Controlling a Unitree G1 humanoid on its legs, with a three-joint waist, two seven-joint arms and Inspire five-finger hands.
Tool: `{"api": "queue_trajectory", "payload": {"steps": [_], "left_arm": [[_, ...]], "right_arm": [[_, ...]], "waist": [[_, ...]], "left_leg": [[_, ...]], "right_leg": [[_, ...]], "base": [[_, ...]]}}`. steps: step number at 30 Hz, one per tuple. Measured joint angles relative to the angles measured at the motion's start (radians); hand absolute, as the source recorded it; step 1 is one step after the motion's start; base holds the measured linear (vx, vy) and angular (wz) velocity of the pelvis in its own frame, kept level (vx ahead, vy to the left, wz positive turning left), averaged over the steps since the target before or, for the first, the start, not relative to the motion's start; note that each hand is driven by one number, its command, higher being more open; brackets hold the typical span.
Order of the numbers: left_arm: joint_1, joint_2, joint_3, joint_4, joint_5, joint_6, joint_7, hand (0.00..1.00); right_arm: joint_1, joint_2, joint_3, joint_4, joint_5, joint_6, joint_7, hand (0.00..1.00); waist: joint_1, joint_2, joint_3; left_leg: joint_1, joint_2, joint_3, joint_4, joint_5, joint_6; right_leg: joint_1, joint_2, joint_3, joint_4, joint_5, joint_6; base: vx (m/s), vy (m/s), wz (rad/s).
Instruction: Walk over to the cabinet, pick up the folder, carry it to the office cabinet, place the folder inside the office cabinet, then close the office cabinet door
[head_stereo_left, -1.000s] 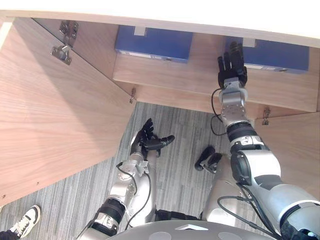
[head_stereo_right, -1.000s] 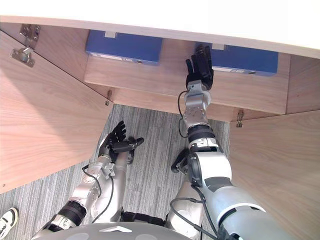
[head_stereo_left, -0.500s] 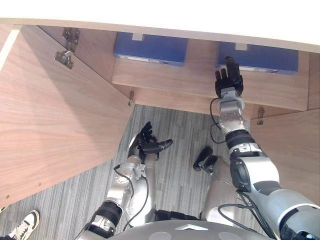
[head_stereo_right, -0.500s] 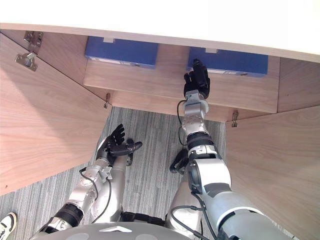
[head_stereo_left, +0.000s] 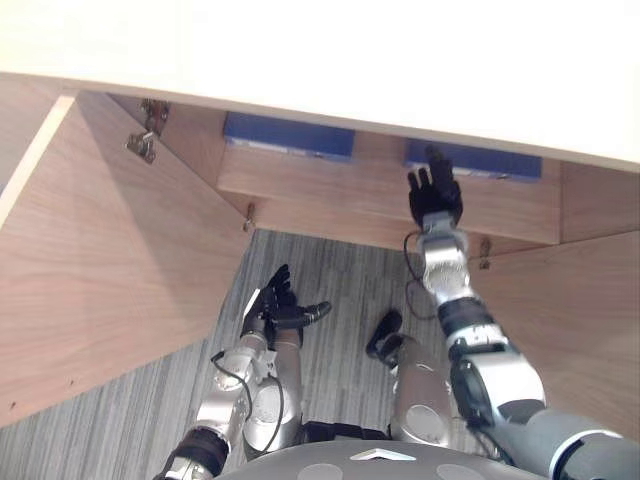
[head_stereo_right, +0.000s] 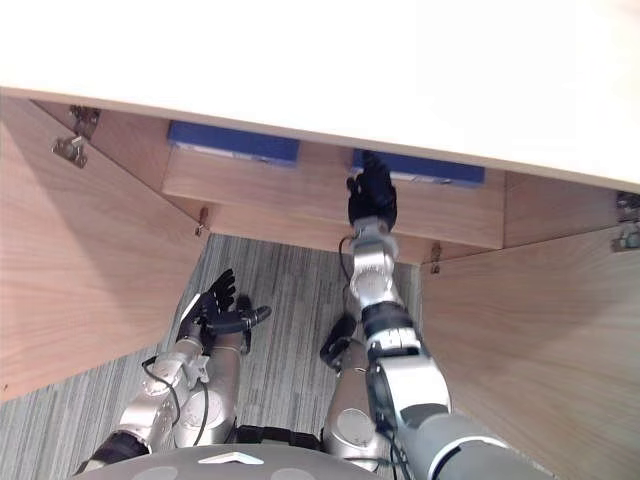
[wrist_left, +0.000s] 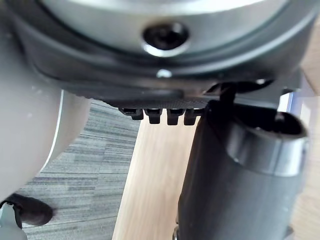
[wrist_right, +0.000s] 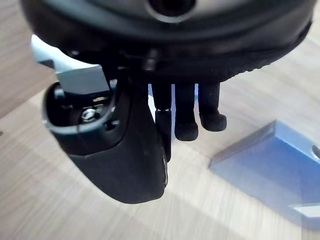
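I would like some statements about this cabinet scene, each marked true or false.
1. Two folders lie on the shelf. True.
2. The right hand grips a folder. False: its fingers are straight, beside one folder, and it holds nothing.
3. The left hand is open above the carpet. True.
4. Both doors are shut. False: they stand open.
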Motion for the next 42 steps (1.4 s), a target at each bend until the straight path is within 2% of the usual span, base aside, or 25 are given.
{"api": "queue_trajectory", "payload": {"steps": [5,9,13,19,24,27,31,35,36,42], "left_arm": [[0.049,0.000,0.036,0.025,0.083,0.005,-0.023,1.00],[0.067,-0.008,0.079,0.090,0.122,0.021,-0.031,1.00],[0.103,-0.007,0.135,0.136,0.172,0.022,-0.029,1.00],[0.132,-0.017,0.188,0.211,0.238,0.028,-0.021,1.00],[0.129,-0.035,0.239,0.267,0.289,0.027,-0.004,1.00],[0.116,-0.047,0.272,0.302,0.316,0.026,0.007,1.00],[0.098,-0.059,0.291,0.349,0.348,0.026,0.033,1.00],[0.092,-0.061,0.303,0.370,0.375,0.026,0.045,1.00],[0.090,-0.063,0.304,0.378,0.393,0.026,0.050,1.00],[0.075,-0.062,0.304,0.412,0.419,0.026,0.058,1.00]], "right_arm": [[0.243,0.040,0.006,0.000,-0.038,0.058,0.024,0.00],[0.358,0.034,0.001,0.000,-0.042,0.063,0.039,0.00],[0.463,0.032,-0.021,0.001,-0.081,0.087,0.066,0.00],[0.561,0.039,-0.058,0.104,-0.177,0.121,0.078,0.00],[0.627,0.063,-0.145,0.230,-0.274,0.129,0.073,0.00],[0.654,0.070,-0.201,0.334,-0.290,0.129,0.057,0.00],[0.673,0.077,-0.309,0.444,-0.385,0.125,0.020,0.00],[0.679,0.080,-0.343,0.476,-0.434,0.136,-0.030,0.00],[0.681,0.083,-0.351,0.483,-0.435,0.145,-0.043,1.00],[0.670,0.082,-0.381,0.495,-0.472,0.151,-0.061,1.00]], "waist": [[-0.026,-0.060,-0.093],[-0.053,-0.065,-0.169],[-0.055,-0.061,-0.258],[-0.058,-0.068,-0.311],[-0.082,-0.069,-0.338],[-0.082,-0.071,-0.346],[-0.084,-0.072,-0.354],[-0.088,-0.073,-0.362],[-0.089,-0.074,-0.372],[-0.093,-0.072,-0.383]], "left_leg": [[0.091,-0.002,0.018,-0.110,0.026,-0.001],[0.161,-0.016,0.034,-0.171,0.031,0.003],[0.213,-0.021,0.071,-0.230,0.040,0.005],[0.299,-0.021,0.108,-0.301,0.054,-0.001],[0.352,-0.023,0.125,-0.341,0.059,-0.002],[0.385,-0.027,0.140,-0.381,0.076,-0.003],[0.442,-0.038,0.141,-0.467,0.111,-0.010],[0.469,-0.042,0.143,-0.525,0.138,-0.007],[0.472,-0.043,0.142,-0.541,0.146,-0.011],[0.475,-0.053,0.140,-0.549,0.153,-0.002]], "right_leg": [[0.102,0.035,-0.012,-0.167,0.063,0.015],[0.170,0.039,-0.009,-0.253,0.092,0.032],[0.202,0.051,0.017,-0.323,0.121,0.042],[0.246,0.053,0.043,-0.354,0.126,0.046],[0.275,0.053,0.051,-0.361,0.126,0.047],[0.284,0.054,0.066,-0.367,0.123,0.051],[0.299,0.050,0.066,-0.372,0.119,0.056],[0.299,0.051,0.065,-0.375,0.119,0.058],[0.299,0.051,0.062,-0.380,0.119,0.059],[0.304,0.050,0.059,-0.389,0.126,0.064]], "base": [[0.12,0.011,-0.05],[0.11,0.021,-0.08],[0.08,0.007,-0.21],[0.03,0.008,-0.15],[0.01,0.005,-0.11],[-0.01,-0.004,-0.11],[-0.01,-0.003,0.01],[0.00,0.001,0.01],[0.01,0.004,0.05],[0.04,0.014,0.02]]}}
